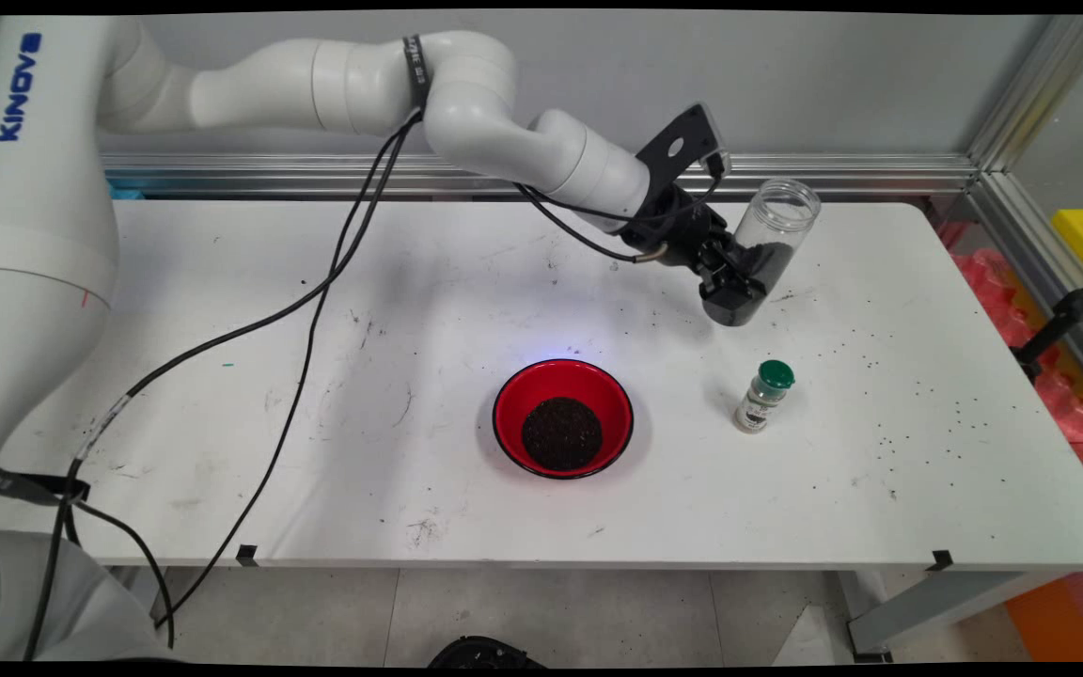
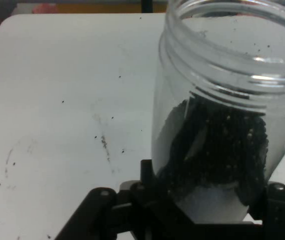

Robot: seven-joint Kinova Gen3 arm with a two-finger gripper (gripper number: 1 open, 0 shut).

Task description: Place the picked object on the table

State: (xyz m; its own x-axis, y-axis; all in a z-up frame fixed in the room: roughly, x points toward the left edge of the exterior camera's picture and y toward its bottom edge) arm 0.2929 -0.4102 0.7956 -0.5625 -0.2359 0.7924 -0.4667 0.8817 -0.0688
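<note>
Across the white table [image 1: 222, 470], largest item in the scene, dark grains lay scattered, thickest toward the right edge. Near the table's middle, somewhat toward the near edge, sat a red bowl [image 1: 562, 417] with a mound of dark granules [image 1: 561, 433] in its centre. Toward the far right corner the gripper [image 1: 737, 282] was clamped round the lower part of a clear plastic jar [image 1: 772, 243], lidless, held off the table and tilted with its mouth up and away from the arm; judged that this tilt kept the remaining dark granular contents settled at the jar's base rather than spilling. Hand view showed the granules [image 2: 217, 145] heaped low, against the black linkage. Smallest: a green-capped shaker bottle [image 1: 764, 396], upright, between bowl and right edge, nearer the bowl, below the held jar.
</note>
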